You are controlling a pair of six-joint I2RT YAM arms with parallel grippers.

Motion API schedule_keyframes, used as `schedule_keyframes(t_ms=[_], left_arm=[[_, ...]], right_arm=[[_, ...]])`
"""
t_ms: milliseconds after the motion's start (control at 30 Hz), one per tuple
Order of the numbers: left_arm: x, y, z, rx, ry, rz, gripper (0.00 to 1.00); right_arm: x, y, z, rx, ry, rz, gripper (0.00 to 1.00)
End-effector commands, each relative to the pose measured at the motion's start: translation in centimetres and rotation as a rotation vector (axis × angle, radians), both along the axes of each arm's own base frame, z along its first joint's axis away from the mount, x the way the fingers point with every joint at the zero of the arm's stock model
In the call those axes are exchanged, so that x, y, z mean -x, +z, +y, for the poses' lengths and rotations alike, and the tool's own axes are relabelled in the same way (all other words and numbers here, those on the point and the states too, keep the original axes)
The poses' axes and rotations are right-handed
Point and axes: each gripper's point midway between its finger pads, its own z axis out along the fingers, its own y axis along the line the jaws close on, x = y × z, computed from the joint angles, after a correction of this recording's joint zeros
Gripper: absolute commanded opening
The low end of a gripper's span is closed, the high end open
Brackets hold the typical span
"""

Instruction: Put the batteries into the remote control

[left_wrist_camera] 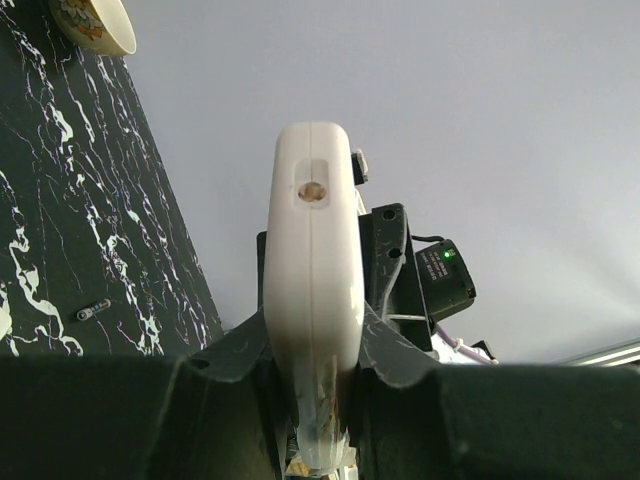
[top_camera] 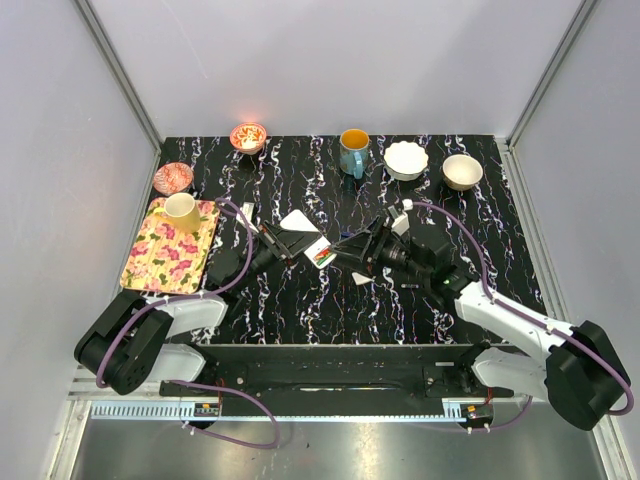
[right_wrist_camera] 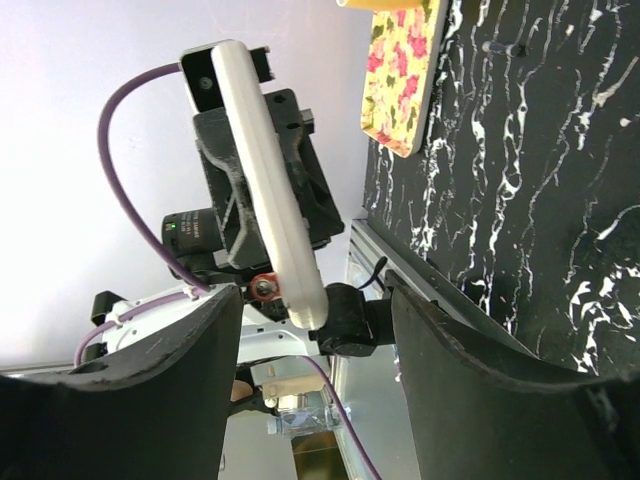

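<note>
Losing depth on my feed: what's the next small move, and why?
Probably nudge the open right gripper toward the reddish-orange battery at the near end of the remote and press it home. The left gripper clamps the remote edge-on; I cannot tell whether the battery is seated.

Robotics test cell, laboratory type. Plain grey panel walls (top_camera: 330,60) on aluminium frame posts (top_camera: 118,75) enclose a black marbled desk (top_camera: 300,310). The left arm (top_camera: 150,325) and right arm (top_camera: 520,322) are bolted to a metal rail (top_camera: 330,372) at the desk's near edge, with purple cables (top_camera: 108,350) exposed.
</note>
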Motion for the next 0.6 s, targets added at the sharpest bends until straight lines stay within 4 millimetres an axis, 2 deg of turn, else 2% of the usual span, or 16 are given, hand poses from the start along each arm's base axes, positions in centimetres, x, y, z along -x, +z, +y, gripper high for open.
schedule_keyframes(t_ms=[0,200,567], left_arm=[[3.2,10.0,2.2,0.253,0.011,-0.386,0.00],[3.1,9.9,2.2,0.251,0.011,-0.384,0.00],[3.4,10.2,2.4,0.257,0.016,-0.392,0.00]], right_arm=[[0.1,2.9,0.3,-0.088,0.018,-0.068,0.68],[0.2,3.5,0.3,-0.094,0.019,-0.082,0.69],[-0.2,2.4,-0.1,-0.116,-0.010,-0.036,0.67]])
